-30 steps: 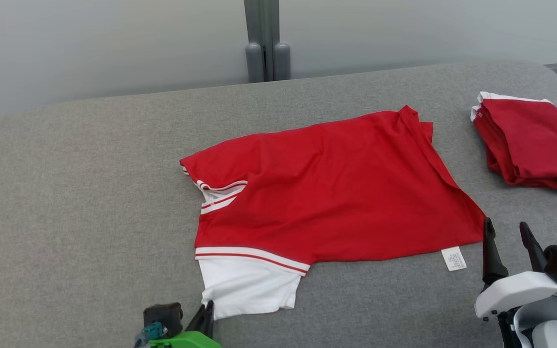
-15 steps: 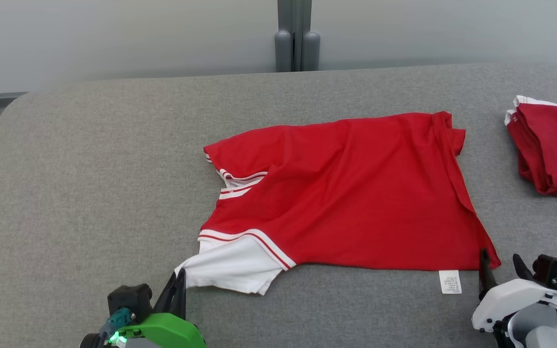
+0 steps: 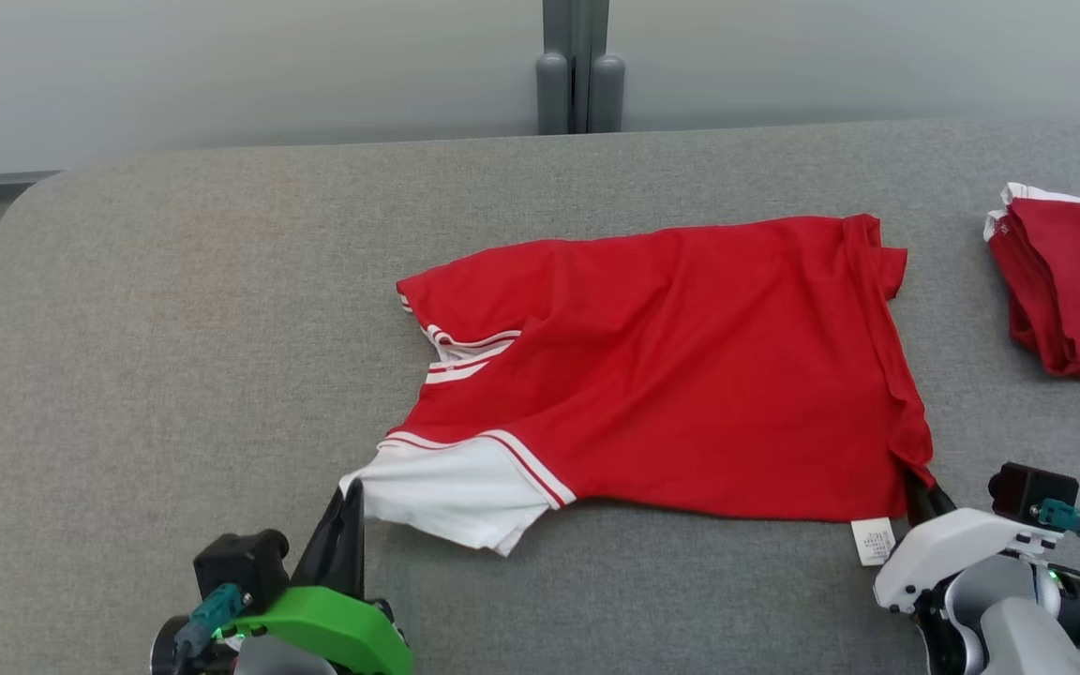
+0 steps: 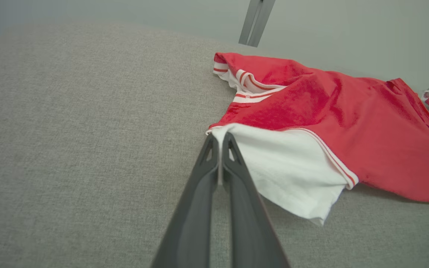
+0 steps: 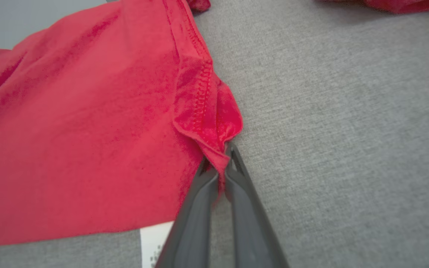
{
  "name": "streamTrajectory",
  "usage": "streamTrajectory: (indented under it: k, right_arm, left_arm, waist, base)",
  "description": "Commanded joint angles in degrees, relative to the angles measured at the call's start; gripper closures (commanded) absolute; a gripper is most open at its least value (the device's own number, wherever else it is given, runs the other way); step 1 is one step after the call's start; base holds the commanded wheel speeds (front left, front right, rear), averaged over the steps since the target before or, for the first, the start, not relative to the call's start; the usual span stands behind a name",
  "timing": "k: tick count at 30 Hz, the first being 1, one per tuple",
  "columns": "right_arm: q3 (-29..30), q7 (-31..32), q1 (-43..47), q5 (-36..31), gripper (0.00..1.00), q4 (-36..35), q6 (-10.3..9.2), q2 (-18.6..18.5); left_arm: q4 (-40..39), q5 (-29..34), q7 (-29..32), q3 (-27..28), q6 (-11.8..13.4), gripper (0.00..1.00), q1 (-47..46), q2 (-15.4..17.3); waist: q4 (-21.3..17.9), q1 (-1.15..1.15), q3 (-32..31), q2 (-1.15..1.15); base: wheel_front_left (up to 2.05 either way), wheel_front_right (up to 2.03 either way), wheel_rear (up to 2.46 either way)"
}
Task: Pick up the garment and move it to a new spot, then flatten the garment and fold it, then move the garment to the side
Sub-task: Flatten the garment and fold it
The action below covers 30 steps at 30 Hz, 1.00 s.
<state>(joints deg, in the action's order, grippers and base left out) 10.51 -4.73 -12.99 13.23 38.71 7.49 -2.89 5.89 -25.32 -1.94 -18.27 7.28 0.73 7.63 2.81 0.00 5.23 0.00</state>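
The garment (image 3: pixel 671 366) is a red shirt with a white sleeve and striped collar, folded in half and spread across the grey surface (image 3: pixel 174 328). My left gripper (image 3: pixel 350 497) is shut on the corner of the white sleeve (image 4: pixel 285 163), pinched at the fingertips (image 4: pixel 220 139). My right gripper (image 3: pixel 924 487) is shut on the garment's red hem corner (image 5: pixel 214 137), which bunches up between its fingers. A white care label (image 3: pixel 873 541) hangs out of the near edge beside the right gripper.
A second red garment (image 3: pixel 1074 281) lies folded at the far right edge of the surface. A grey post (image 3: pixel 580 66) stands behind the surface's far edge. Bare grey surface stretches to the left of the shirt.
My right gripper has closed on the red hem corner, which now puckers upward. The left gripper has drawn the white sleeve out to the left. The camera panned left early in the second.
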Motion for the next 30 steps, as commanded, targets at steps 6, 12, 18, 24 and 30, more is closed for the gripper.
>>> streamTrajectory:
  k: [6, 12, 18, 24, 30]
  right_arm:
    - [-3.33, 0.14, 1.55, 6.48, 1.00, -11.75, 0.00, -0.09]
    - [-4.00, 3.60, 4.12, 10.15, 1.00, -30.00, 0.00, -0.41]
    - [-1.07, 8.70, 5.92, 12.83, 1.00, -50.07, 0.00, -0.79]
    - [3.62, 15.19, 6.31, 15.07, 1.00, -70.45, 0.00, -0.82]
    - [7.51, 21.03, 5.68, 16.18, 1.00, -80.90, 0.00, -0.51]
  left_arm:
    - [-5.79, -1.22, -1.80, 1.33, -1.26, 1.00, -4.88, 0.24]
    - [-14.64, 0.50, -1.73, 3.17, -2.21, 1.00, -12.22, 3.17]
    - [-24.82, 2.17, 0.46, 5.21, -3.49, 1.00, -21.86, 6.62]
    - [-35.98, 3.89, 5.46, 6.42, -5.16, 1.00, -33.99, 10.28]
    - [-36.36, 2.89, 11.52, 5.52, -7.08, 1.00, -41.31, 12.46]
  waist:
    - [-1.32, 0.00, -1.91, 0.00]
    - [-2.17, 0.00, -3.91, 0.00]
    - [-2.90, 0.00, -5.62, 0.00]
    - [-4.46, 0.00, -6.60, 0.00]
    - [-6.12, 0.00, -5.82, 0.00]
  base:
    - [0.00, 0.00, 0.00]
    - [0.00, 0.00, 0.00]
    - [0.00, 0.00, 0.00]
    - [0.00, 0.00, 0.00]
    - [0.00, 0.00, 0.00]
